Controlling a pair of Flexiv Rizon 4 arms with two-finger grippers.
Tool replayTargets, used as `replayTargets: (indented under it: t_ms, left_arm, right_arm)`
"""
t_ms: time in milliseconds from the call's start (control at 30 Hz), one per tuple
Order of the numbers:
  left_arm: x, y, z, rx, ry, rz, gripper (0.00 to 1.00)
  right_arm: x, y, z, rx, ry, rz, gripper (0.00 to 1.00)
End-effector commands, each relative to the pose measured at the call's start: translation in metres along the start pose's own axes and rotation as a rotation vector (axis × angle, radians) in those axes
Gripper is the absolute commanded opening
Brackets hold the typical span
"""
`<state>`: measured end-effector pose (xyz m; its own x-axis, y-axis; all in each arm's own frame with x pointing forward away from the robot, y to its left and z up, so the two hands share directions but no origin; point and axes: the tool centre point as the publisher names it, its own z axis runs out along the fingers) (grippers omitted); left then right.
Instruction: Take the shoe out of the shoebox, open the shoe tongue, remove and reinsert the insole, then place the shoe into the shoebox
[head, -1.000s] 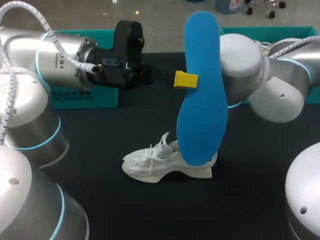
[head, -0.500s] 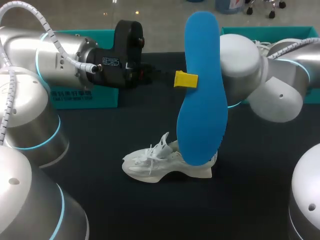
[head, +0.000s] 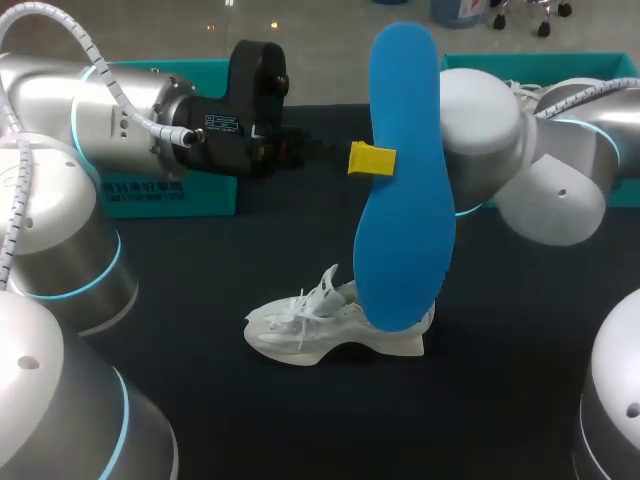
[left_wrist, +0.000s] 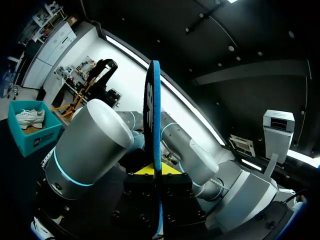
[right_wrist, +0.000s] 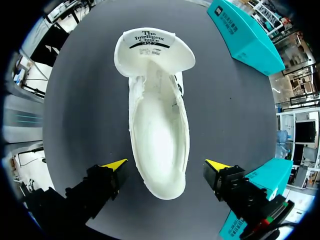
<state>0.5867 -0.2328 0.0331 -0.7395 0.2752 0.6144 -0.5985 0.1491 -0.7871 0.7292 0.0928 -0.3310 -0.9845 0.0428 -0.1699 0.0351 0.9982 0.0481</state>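
Insole (head: 403, 180), blue, stands on end above the white shoe (head: 330, 330), clamped edge-on in the left gripper (left_wrist: 156, 172). That shoe rests upright on the dark surface (head: 200, 290), well apart from the 2 teal shoeboxes (head: 190, 190) at the far side, its tongue (right_wrist: 154, 47) folded forward. Right gripper (right_wrist: 166, 163) hangs over the shoe's opening, fingers wide apart, touching nothing.

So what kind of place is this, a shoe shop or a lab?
Most likely a robotics lab or test bench, not a shop: two robot arms hang over a dark table, the left claw holds a blue insole upright above a white shoe, with teal shoeboxes behind.
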Motion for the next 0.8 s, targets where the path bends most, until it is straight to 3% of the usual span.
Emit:
replayTargets:
  t_ms: [33, 300, 800]
  left_arm:
    - [-0.001, 0.001, 0.001, 0.002, 0.0, 0.0, 0.0]
    - [-0.001, 0.001, 0.001, 0.002, 0.0, 0.0, 0.0]
    - [-0.001, 0.001, 0.001, 0.002, 0.0, 0.0, 0.0]
  right_arm:
    - [-0.005, 0.003, 0.005, -0.001, 0.0, -0.004, 1.0]
    - [-0.019, 0.012, 0.009, 0.015, -0.019, -0.021, 1.0]
    - [-0.029, 0.04, 0.042, 0.016, 0.009, -0.061, 1.0]
